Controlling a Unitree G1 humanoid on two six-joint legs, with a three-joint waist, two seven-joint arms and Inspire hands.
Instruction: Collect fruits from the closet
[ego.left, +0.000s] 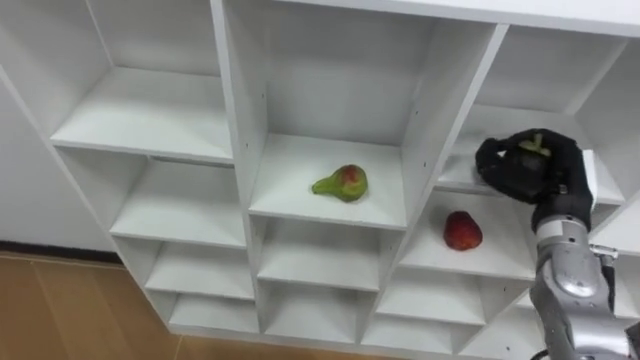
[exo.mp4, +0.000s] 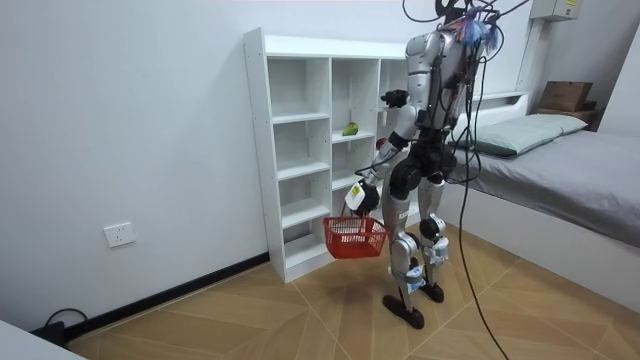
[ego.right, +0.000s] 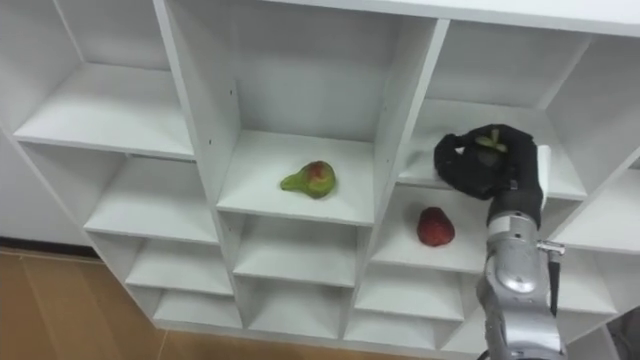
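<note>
Pear (ego.left: 342, 183): green with a red blush, lying on its side on a middle-column shelf of the white closet (ego.left: 238, 120).
Red fruit (ego.left: 462, 231): round, resting on a right-column shelf.
Third fruit (ego.left: 535, 146): greenish and mostly hidden, wrapped in the right hand (ego.left: 520, 172) fingers one shelf above the red fruit.
Basket (exo.mp4: 355, 237): red, hanging from the left hand (exo.mp4: 359, 198).

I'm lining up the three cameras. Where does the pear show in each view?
Left eye view: pear just right of centre, on a middle-column shelf.
Right eye view: pear at centre, same shelf.
Room view: pear upper middle, in the middle column of the closet.
Shared landmark: the right hand, up at the column right of the pear.
</note>
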